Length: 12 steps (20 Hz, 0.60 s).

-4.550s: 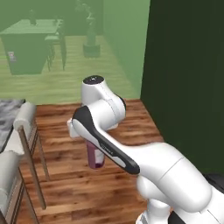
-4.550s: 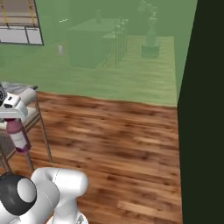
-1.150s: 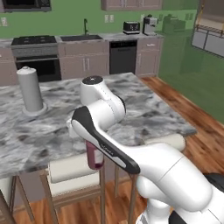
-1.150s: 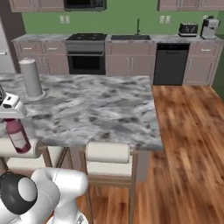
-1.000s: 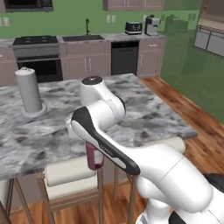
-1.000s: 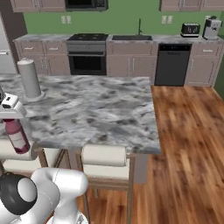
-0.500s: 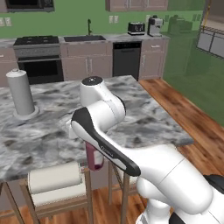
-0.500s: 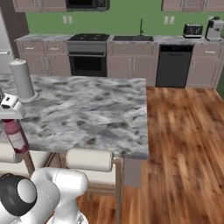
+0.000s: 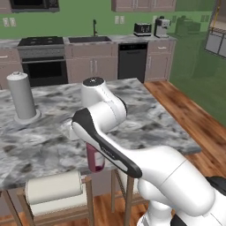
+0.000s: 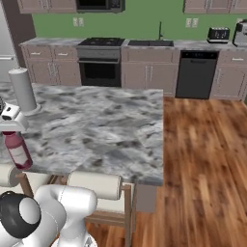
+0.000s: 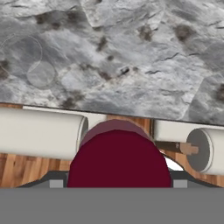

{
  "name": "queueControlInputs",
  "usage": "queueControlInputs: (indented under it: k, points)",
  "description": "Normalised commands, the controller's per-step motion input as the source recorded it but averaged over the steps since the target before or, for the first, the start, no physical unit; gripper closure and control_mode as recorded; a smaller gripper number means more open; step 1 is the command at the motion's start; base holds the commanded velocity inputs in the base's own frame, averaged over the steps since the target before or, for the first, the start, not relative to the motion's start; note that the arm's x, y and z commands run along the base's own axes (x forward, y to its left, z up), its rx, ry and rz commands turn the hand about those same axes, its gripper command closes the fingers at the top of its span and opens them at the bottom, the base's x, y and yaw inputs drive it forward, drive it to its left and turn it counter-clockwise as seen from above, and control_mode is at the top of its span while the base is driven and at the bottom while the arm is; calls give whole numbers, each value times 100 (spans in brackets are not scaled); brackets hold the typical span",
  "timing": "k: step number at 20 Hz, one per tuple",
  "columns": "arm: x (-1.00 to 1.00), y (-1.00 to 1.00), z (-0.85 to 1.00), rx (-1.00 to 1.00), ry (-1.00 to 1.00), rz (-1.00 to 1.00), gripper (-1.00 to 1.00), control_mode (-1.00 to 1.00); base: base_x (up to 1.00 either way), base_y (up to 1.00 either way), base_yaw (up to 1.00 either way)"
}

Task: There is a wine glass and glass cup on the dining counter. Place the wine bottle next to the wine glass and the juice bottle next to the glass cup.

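Dark red juice bottle point(image 10: 17, 150) hangs clamped in the gripper point(image 10: 12, 126); best carried upright, clearing the dining counter point(image 10: 106, 130) edge.

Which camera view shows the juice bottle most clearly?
The right base view: there the juice bottle hangs in profile, with its red body and pale label, under the gripper. The left base view shows part of its body behind the arm; the hand view shows its maroon cap from above.

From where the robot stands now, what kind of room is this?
Most likely a home kitchen: a black built-in oven under a stovetop stands against the green wall, a broad grey-white marbled stone island top has light cushioned wooden stools, and a toaster sits on the wall counter.
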Motion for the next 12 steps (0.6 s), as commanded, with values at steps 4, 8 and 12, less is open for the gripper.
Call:
queueControlInputs:
  k: [4, 8, 12]
  points:
    - [0, 0, 0, 0, 0, 0, 100, 100, 47, 0, 0]
    - [0, 0, 0, 0, 0, 0, 100, 100, 59, 0, 0]
    - [0, 0, 0, 0, 0, 0, 100, 100, 67, -1, 0]
